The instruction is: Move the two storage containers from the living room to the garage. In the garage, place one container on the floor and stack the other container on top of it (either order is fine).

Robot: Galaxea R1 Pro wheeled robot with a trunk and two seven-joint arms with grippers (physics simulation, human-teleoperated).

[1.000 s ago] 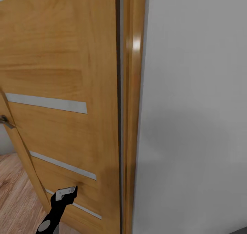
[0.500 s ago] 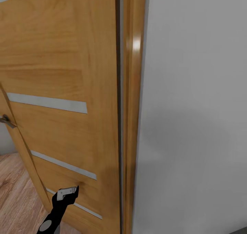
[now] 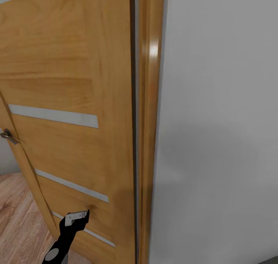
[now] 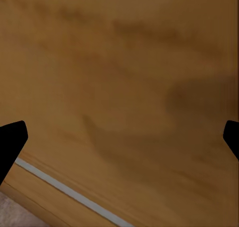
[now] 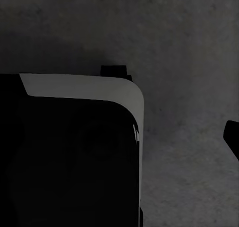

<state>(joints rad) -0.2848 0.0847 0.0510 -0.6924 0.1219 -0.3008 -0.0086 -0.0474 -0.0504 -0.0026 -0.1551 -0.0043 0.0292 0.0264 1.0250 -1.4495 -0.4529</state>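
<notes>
The left claw (image 3: 77, 217) stood low and near in the head view, its black arm rising from the bottom edge and its pale-plated tip just at the lower panel of a wooden door (image 3: 69, 101) — whether it touched the wood I could not tell. In the left wrist view its two dark fingertips (image 4: 11, 140) sat far apart at either side of the frame, so the claw was spread wide with nothing between the fingers, and the door's grain lay close ahead with a pale inlaid strip (image 4: 69, 192) crossing below.

The door was honey-coloured with three slanting grey strips (image 3: 54, 116) across it and a metal handle (image 3: 7, 135) at its far left edge. To its right ran the wooden door frame (image 3: 148, 121), and right of that a plain pale grey wall (image 3: 220, 121). A patch of light wood-plank floor (image 3: 17, 217) showed at lower left.

The right wrist view looked onto dark grey rough concrete (image 5: 174, 38), with a black body edged in a pale band (image 5: 79, 87) beside it. One dark fingertip (image 5: 232, 137) of the right claw showed at the frame's edge; its state could not be told.
</notes>
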